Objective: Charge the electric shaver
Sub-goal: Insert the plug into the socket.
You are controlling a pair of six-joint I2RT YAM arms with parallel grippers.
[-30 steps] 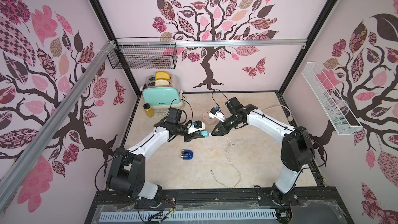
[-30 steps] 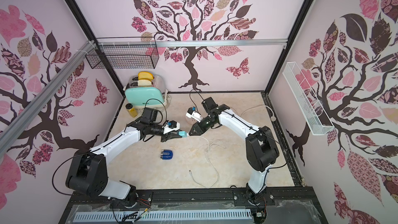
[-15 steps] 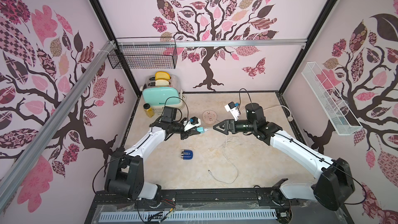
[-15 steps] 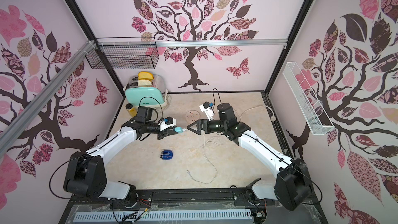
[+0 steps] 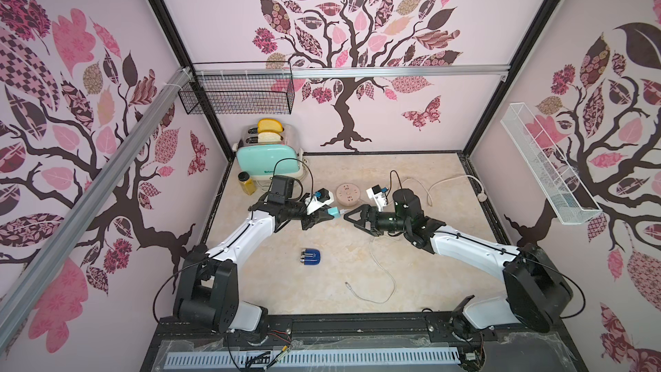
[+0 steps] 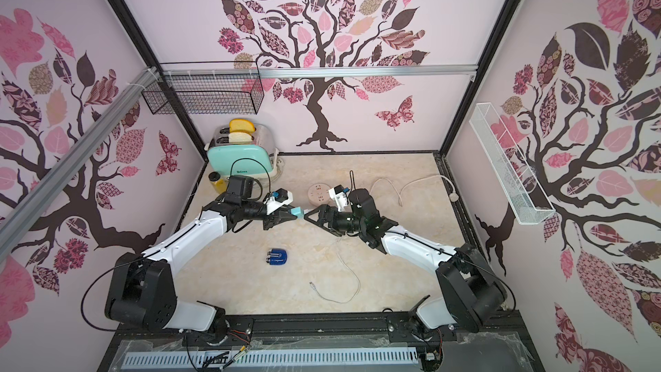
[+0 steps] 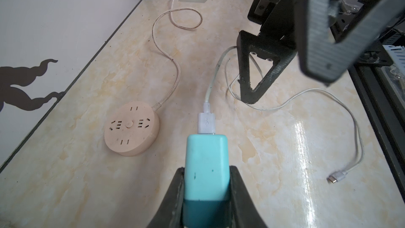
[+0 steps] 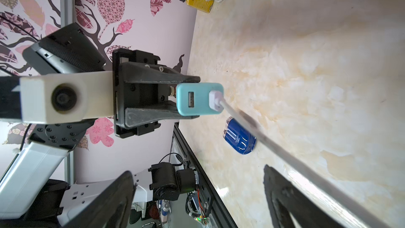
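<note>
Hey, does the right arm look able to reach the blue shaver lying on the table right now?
Probably yes. The right gripper is open, gripping nothing, and the shaver lies alone on bare table; only the white cable trails near the path.

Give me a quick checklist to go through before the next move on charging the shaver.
1. Left pincer gripping mint-green cube adapter: ok.
2. White USB plug seated in adapter: ok.
3. Right pincer open, off the plug: ok.
4. White cable's small free connector in dark blue glossy shaver: not ok, lies loose on table.
5. Adapter in round pink socket disc: not ok, held aloft.
6. Socket disc powered: cannot tell.
</note>
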